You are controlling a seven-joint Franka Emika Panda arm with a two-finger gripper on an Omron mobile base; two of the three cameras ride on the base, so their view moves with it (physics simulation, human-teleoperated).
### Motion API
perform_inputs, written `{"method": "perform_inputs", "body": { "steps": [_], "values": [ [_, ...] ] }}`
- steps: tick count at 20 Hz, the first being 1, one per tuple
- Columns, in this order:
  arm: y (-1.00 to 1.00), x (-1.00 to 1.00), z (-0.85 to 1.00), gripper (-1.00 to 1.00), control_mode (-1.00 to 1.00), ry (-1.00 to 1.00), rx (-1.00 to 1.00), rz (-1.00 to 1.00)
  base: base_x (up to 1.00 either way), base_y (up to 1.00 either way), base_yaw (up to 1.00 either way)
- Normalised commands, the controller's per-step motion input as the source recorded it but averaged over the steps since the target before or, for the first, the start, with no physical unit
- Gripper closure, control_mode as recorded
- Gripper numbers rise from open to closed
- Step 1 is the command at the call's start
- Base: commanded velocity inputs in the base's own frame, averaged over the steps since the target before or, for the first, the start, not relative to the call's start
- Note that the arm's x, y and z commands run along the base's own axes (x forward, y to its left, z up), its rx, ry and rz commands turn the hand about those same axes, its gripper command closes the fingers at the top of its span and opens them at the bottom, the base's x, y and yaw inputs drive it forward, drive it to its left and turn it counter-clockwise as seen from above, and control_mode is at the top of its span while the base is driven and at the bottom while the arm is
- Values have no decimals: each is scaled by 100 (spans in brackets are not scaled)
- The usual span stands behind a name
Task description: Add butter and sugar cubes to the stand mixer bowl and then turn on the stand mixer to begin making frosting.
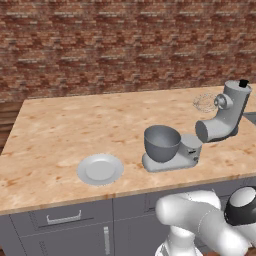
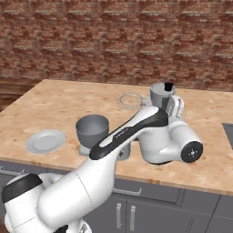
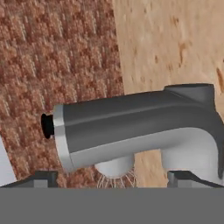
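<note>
Pincer [image 3: 112, 180] is spread wide, gripping nothing, right up by the stand mixer [image 1: 220, 120]. Its head is tilted back, long axis pointing up toward 1 o'clock, knob on top. The stand mixer bowl [image 1: 161, 142] sits upright at its 9 o'clock near the front edge; plate [image 1: 100, 169] further toward 9. Behind them the tabletop [image 1: 90, 125] runs open to the brick wall [image 1: 125, 45].

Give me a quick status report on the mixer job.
Gripper open, facing the stand mixer head, holding nothing. Stand mixer bowl on its base; plate bare. Nothing blocking.
</note>
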Motion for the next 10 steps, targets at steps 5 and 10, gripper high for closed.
{"method": "perform_inputs", "body": {
  "steps": [5,10],
  "values": [
    [-55,23,-6,-100,-100,-9,0,0,0,0,0],
    [-26,51,-20,-100,-100,-5,0,2,0,0,0]
  ]
}}
